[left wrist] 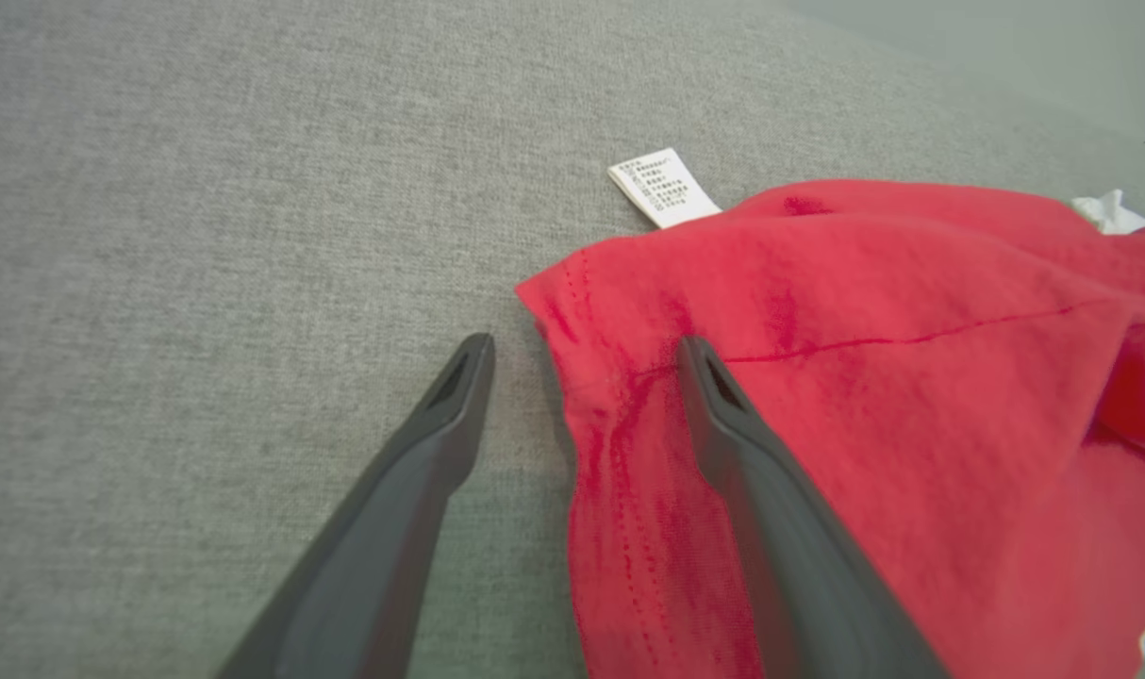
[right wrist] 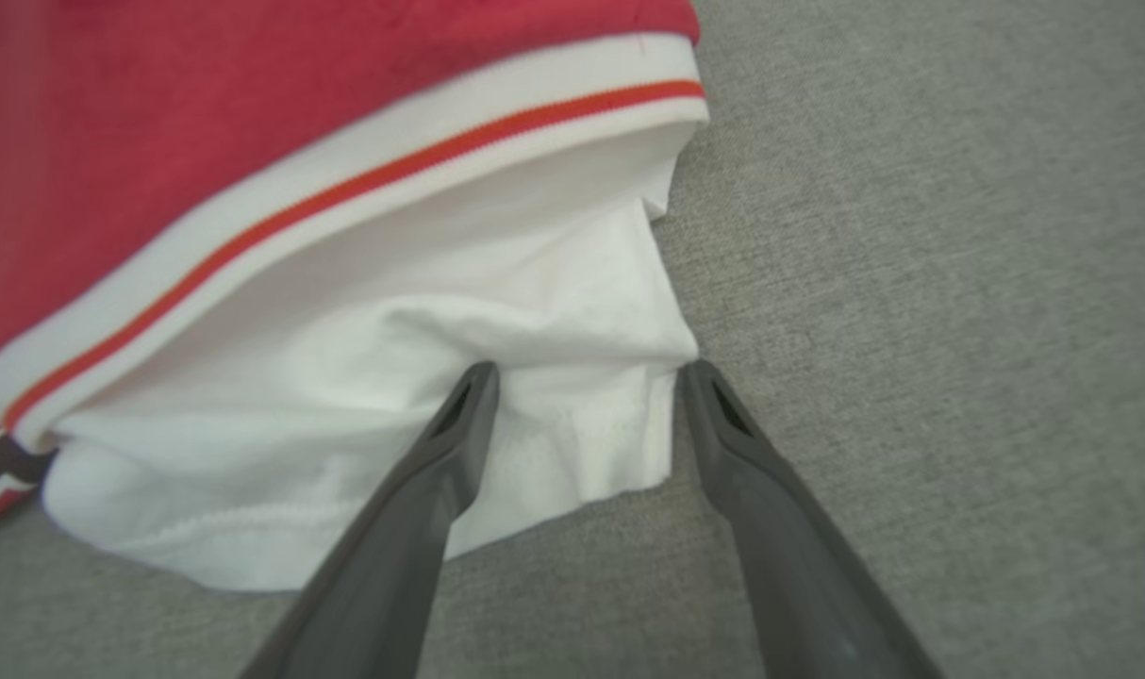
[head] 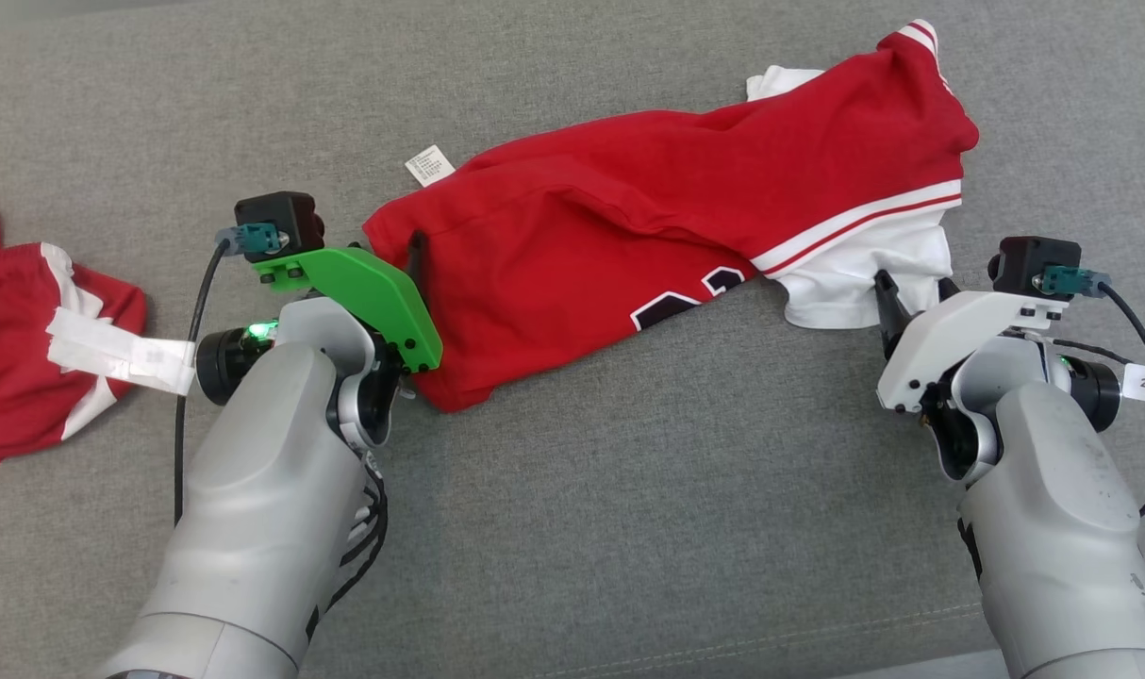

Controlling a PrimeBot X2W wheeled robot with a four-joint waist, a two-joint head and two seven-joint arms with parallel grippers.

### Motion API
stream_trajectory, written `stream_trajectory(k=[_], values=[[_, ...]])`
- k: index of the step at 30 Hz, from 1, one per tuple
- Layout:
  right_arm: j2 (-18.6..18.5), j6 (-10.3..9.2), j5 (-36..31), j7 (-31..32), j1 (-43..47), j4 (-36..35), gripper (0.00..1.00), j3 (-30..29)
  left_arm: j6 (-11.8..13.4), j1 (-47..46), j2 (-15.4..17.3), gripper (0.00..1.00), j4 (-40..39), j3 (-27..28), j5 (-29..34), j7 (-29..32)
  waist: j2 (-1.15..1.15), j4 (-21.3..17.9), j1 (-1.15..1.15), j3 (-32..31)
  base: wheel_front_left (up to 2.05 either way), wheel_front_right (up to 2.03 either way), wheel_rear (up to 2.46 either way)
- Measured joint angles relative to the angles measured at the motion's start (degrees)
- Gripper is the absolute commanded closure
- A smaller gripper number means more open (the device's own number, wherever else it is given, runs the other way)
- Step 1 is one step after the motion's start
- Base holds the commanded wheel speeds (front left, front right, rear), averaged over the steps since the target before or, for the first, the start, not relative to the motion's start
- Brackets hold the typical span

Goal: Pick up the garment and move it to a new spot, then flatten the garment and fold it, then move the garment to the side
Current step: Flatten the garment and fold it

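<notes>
A red jersey-style garment (head: 648,245) with white striped trim and a white sleeve (head: 865,273) lies crumpled across the grey fabric surface (head: 629,490). My left gripper (head: 405,262) is at its left hem and stands open. In the left wrist view the red hem (left wrist: 629,453) runs between the two fingers of the left gripper (left wrist: 582,356), and the right finger (left wrist: 771,509) rests over the cloth. My right gripper (head: 912,294) is open at the white sleeve (right wrist: 459,302). In the right wrist view a flap of that sleeve lies between the fingers of the right gripper (right wrist: 589,377).
A second red and white garment (head: 25,358) lies at the far left of the surface. A white care label (head: 429,166) sticks out from the jersey's upper left edge, seen too as the label (left wrist: 665,187). A stitched seam runs along the surface's front edge (head: 818,641).
</notes>
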Motion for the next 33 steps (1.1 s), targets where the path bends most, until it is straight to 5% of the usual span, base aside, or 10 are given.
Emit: stream_trajectory(k=[16,18,19,20,21,23,33], values=[[0.15,0.09,-3.88,0.08,-0.72,1.72,0.00,-2.40,0.66,-0.87,-0.01,0.00,0.75,-4.36,-3.12,-1.71,0.00,0.32,0.00,0.10,0.00,0.00,0.00],[0.13,0.09,-3.58,0.14,-0.72,1.80,0.00,-2.21,0.18,-1.21,-0.01,0.07,0.89,-4.66,-3.26,-1.74,0.00,0.27,0.00,0.18,0.00,0.00,0.00],[0.11,0.09,-3.46,0.24,-0.72,1.83,0.00,-2.04,-0.05,-1.26,-0.01,0.35,0.96,-4.82,-3.42,-1.76,0.00,0.24,0.00,0.22,0.00,0.00,0.00],[0.10,0.09,-3.35,0.60,-0.72,1.92,0.00,-1.89,-0.11,-1.28,-0.01,0.43,1.10,-5.00,-3.47,-1.78,0.00,0.19,0.00,0.26,0.00,0.00,0.00],[0.08,0.09,-3.31,0.64,-0.73,1.98,0.45,-1.80,-0.34,-1.31,-0.01,0.60,1.25,-5.15,-3.48,-1.79,0.00,0.14,0.00,0.31,0.00,0.00,0.00],[0.04,0.08,-3.32,0.65,-0.79,2.08,1.00,-1.44,-0.71,-1.54,-0.01,1.00,1.60,-5.46,-3.64,-2.20,0.00,-0.01,0.00,0.47,0.00,0.00,0.00],[0.13,0.05,-1.98,-3.32,0.26,-1.02,1.00,-2.20,-2.92,-2.44,-0.01,1.00,0.44,-4.42,-4.56,-9.43,0.00,0.81,0.00,0.07,0.00,0.00,0.00]])
